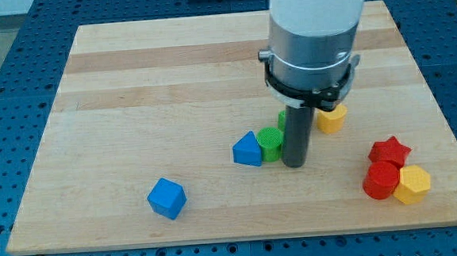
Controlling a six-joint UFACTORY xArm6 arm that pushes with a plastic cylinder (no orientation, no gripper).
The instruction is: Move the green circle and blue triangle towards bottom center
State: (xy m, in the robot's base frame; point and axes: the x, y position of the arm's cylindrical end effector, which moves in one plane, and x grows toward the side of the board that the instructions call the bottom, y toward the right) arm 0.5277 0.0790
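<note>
The green circle (271, 143) sits near the board's middle, a little toward the view's bottom. The blue triangle (247, 151) touches its left side. My tip (295, 164) stands just right of the green circle, close against it. Another green block (282, 119) shows partly behind the rod, above the circle; its shape is hidden.
A blue cube (167, 198) lies at the view's lower left. A yellow block (331, 118) sits right of the rod. A red star (390, 151), a red cylinder (382, 180) and a yellow hexagon (413, 184) cluster at the lower right. The wooden board (130, 86) ends near the bottom.
</note>
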